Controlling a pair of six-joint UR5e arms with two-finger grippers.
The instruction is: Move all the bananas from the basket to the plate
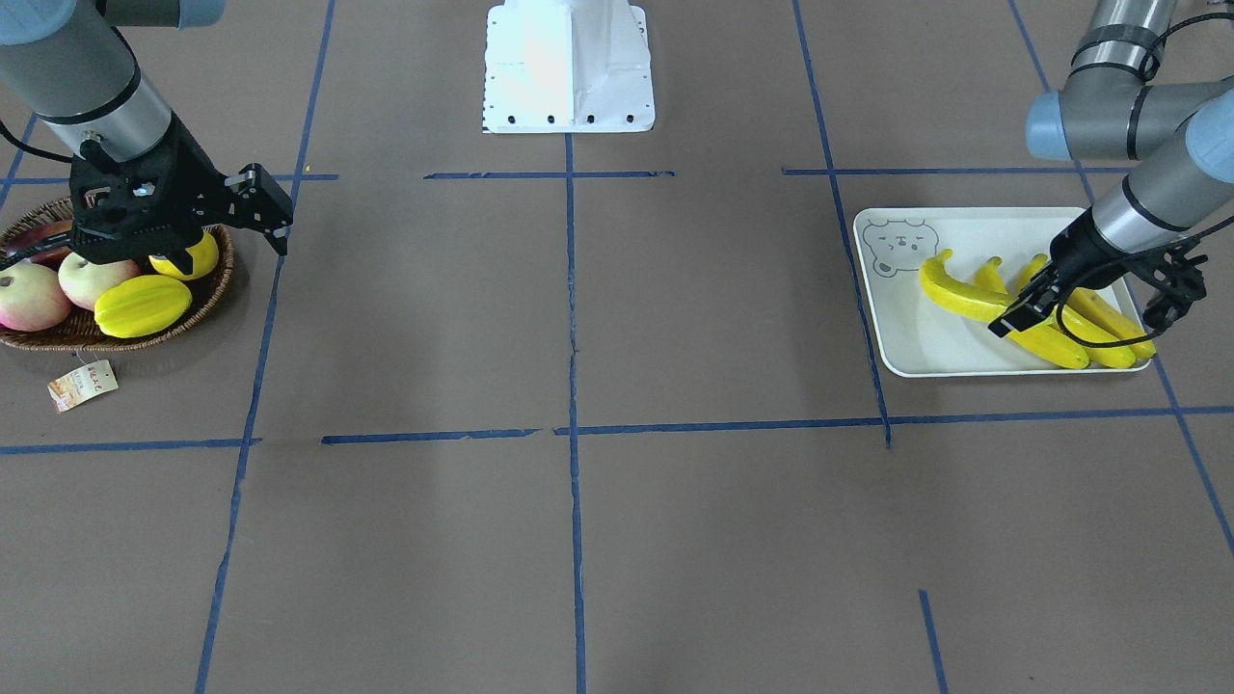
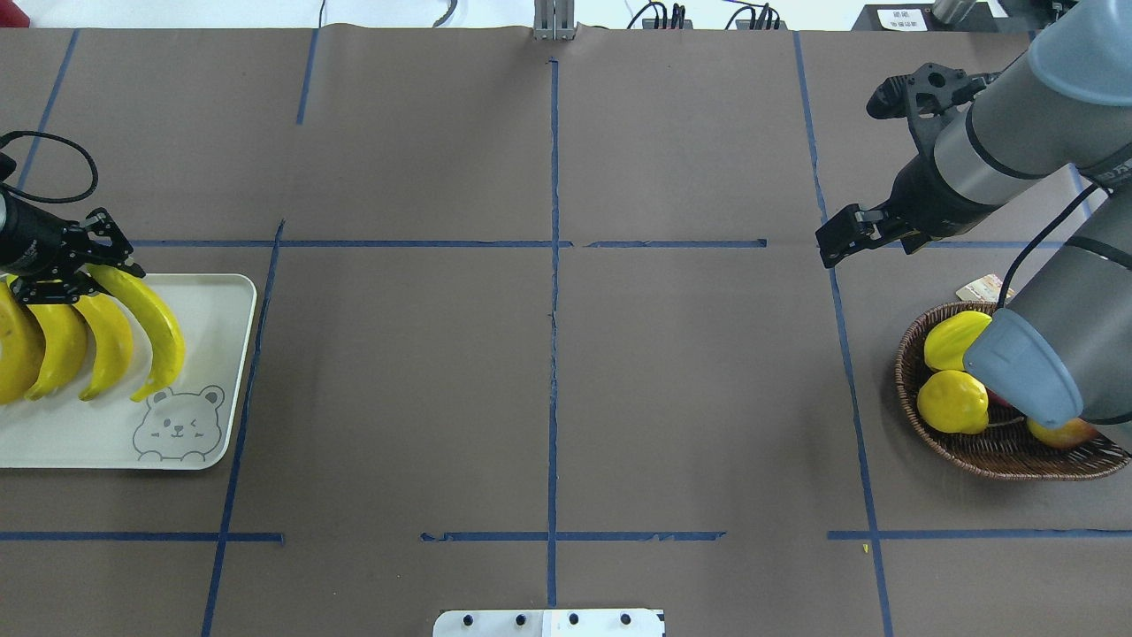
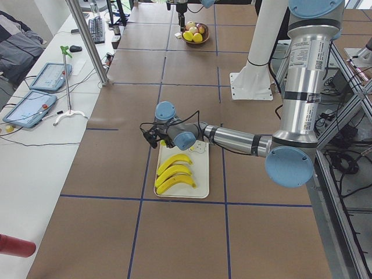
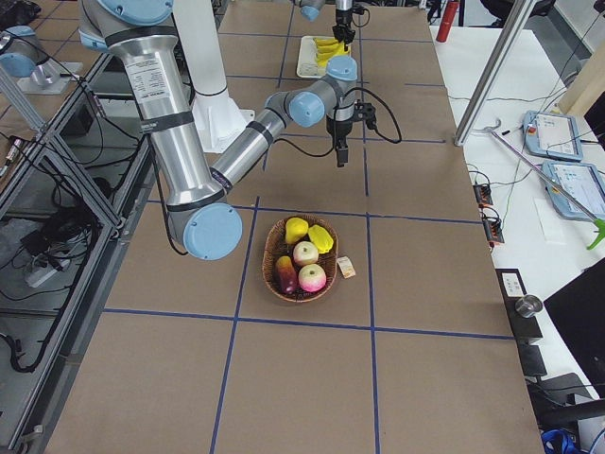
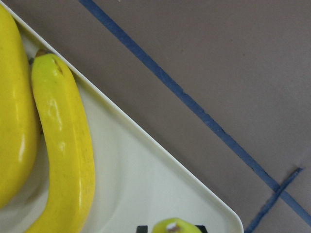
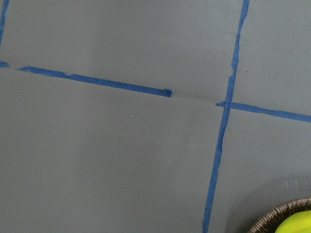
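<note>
Yellow bananas (image 2: 110,343), all four, lie on the plate (image 2: 212,336) under the left gripper (image 2: 69,270), its jaws closed on the end of one; pulling away crooked could drag one off. The right gripper (image 2: 871,228) hangs splayed and empty, the basket (image 2: 973,456) near its jaws.

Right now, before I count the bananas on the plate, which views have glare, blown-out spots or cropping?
Overhead exterior: sharp, evenly lit, but the bananas run off the left edge. Exterior front-facing: the white robot base is blown out; the left arm covers part of them. Left wrist-mounted: crisp, soft glare streaks on the peel, too close to count. Exterior left: the plate is small.
</note>
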